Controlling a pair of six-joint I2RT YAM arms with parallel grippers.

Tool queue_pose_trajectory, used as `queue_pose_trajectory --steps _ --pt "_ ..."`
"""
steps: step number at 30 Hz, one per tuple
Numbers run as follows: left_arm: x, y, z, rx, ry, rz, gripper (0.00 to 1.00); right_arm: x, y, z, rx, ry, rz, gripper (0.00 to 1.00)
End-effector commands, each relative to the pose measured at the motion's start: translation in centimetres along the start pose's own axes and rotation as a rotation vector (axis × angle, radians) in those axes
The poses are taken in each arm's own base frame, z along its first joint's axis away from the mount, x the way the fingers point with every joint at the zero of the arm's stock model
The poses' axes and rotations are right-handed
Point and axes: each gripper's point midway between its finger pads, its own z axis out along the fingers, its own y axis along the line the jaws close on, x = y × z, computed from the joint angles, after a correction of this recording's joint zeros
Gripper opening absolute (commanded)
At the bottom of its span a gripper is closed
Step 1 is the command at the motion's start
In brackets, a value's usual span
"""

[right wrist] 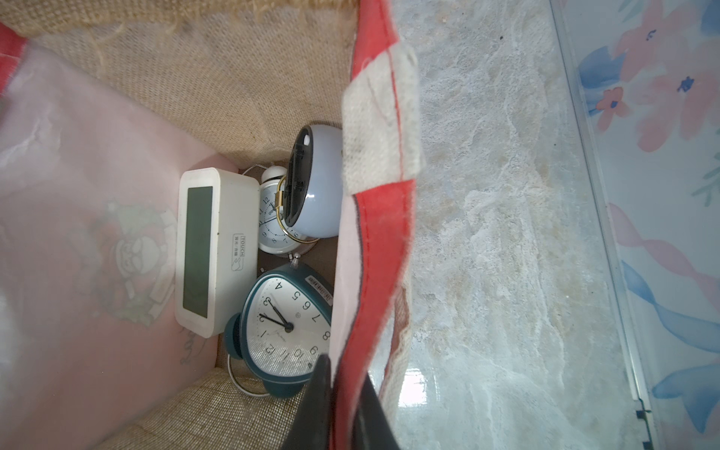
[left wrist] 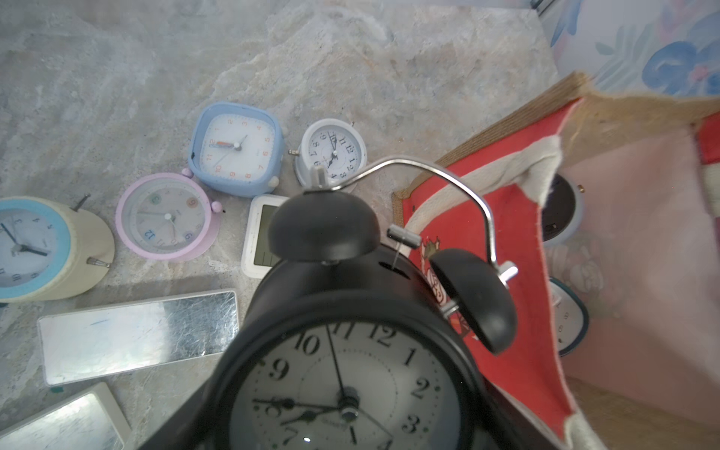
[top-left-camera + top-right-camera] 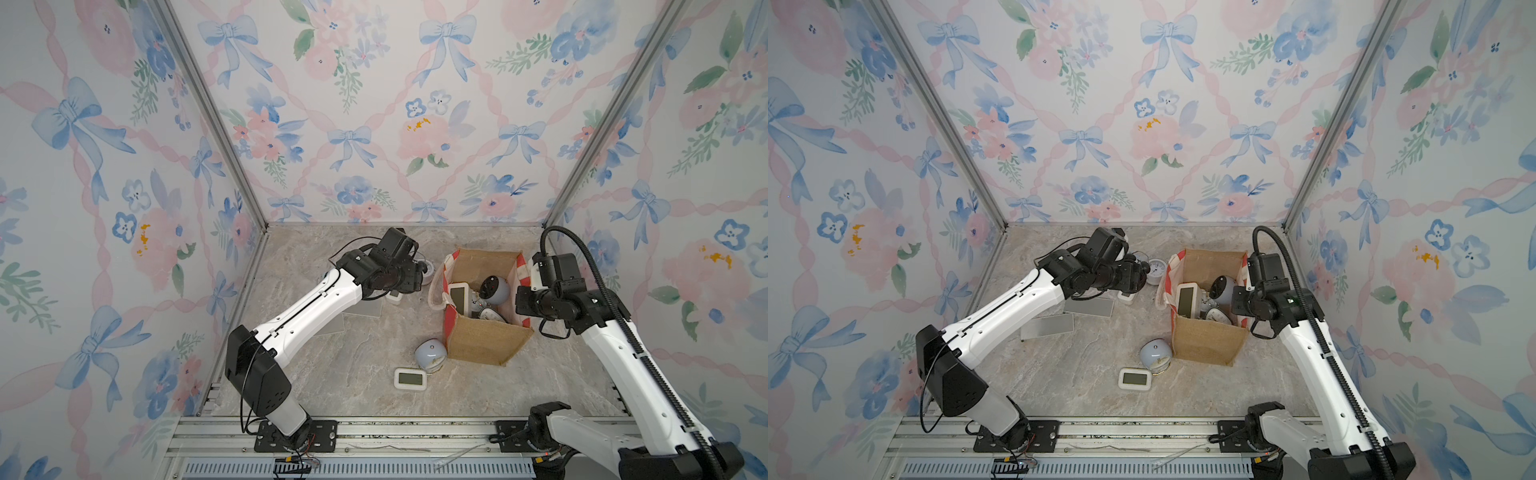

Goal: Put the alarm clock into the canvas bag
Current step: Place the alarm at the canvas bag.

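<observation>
Right arm [image 3: 615, 345] bent — gripper [image 1: 343, 413] pinching canvas bag [image 1: 374, 253].

A black alarm clock [image 2: 350, 311] with 2 bells and a wire handle fills the near view, raised above the desk [image 2: 350, 58], its bells overlapping the red side panel of the canvas bag [image 2: 518, 218]. Beyond it on the desk lie a blue square clock [image 2: 236, 150], a white round clock [image 2: 333, 152], a pink round clock [image 2: 165, 216], a cream clock [image 2: 39, 249], a white digital clock [image 2: 259, 237] and a mirrored slab [image 2: 136, 333]. A teal-rimmed clock [image 2: 569, 315] shows inside the bag.
</observation>
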Motion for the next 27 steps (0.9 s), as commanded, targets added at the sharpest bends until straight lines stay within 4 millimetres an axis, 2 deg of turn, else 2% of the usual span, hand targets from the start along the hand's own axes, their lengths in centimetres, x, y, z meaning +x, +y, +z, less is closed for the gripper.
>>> queue_pose_trajectory --steps 1,9,15,21,27 --pt "-2.4 -2.6 -2.4 0.083 -0.076 0.043 0.72 -0.4 0.1 -0.7 -0.002 -0.015 -0.015 0.12" --pt "-4.3 -8.6 -3.9 0.205 -0.124 0.116 0.72 -0.5 0.2 -0.8 -0.003 -0.014 -0.015 0.12" --pt "-4.8 -13.3 -4.0 0.293 -0.134 0.167 0.71 -0.4 0.1 -0.8 -0.002 -0.016 -0.014 0.12" --pt "-3.7 -17.1 -2.2 0.346 -0.099 0.203 0.71 -0.4 0.1 -0.8 -0.001 -0.017 -0.015 0.12" --pt "-2.4 -17.9 0.7 0.345 -0.041 0.195 0.70 -0.4 0.1 -0.9 -0.001 -0.021 -0.015 0.12"
